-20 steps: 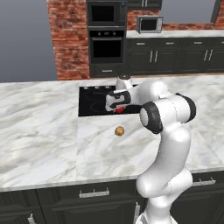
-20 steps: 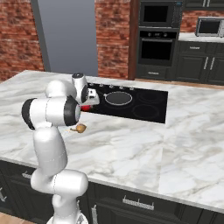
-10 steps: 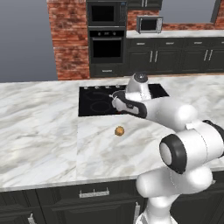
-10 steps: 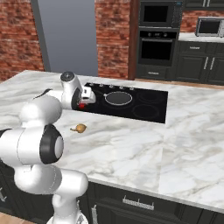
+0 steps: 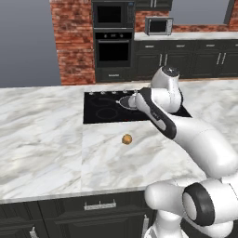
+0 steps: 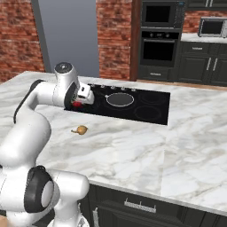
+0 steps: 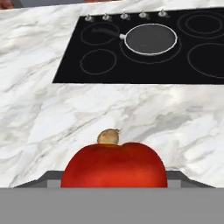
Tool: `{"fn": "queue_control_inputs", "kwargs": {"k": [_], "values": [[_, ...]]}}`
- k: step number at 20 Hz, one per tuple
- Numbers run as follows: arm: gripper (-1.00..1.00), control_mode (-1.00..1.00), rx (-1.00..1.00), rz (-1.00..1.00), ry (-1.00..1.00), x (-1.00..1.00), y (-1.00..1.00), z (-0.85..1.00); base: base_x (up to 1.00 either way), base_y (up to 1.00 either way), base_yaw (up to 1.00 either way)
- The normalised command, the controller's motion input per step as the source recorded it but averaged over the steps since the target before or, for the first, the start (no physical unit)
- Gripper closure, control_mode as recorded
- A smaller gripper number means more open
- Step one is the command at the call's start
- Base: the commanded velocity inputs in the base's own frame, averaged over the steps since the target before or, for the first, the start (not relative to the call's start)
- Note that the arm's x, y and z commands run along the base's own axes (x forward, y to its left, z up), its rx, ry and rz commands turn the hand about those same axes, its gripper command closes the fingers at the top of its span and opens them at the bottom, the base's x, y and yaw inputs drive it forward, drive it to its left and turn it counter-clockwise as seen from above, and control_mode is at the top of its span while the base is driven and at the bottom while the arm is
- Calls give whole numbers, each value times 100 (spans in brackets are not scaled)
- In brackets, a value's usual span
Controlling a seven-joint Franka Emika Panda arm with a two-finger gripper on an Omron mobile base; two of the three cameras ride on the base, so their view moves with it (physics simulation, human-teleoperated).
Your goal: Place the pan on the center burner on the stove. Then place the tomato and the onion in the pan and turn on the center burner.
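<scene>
- Your fingers [image 6: 78,103] are closed on the tomato [image 7: 114,165], lifted above the table [image 7: 131,109].
- The onion [image 7: 109,136] lies on the table just beyond them.
- Farther ahead, the pan [image 7: 150,39] sits on the stove's [image 7: 74,72] center burner [image 7: 127,53].

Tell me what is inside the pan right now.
Nothing: the pan sits on the center burner with its dark inside bare. The tomato is in the gripper, and the onion lies on the counter. The burner's middle is covered by the pan.
</scene>
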Motion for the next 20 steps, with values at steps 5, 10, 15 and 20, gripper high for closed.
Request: {"fn": "queue_control_inputs", "kwargs": {"k": [5,10,15,20], "values": [[100,-100,4,-14,14,-96,-2,24,0,0,0],[100,-100,0,-10,2,-78,-1,4,0,0,0],[100,-100,0,-4,0,-53,0,0,0,0,0],[100,100,0,0,0,-19,0,0,-7,0,0]]}}
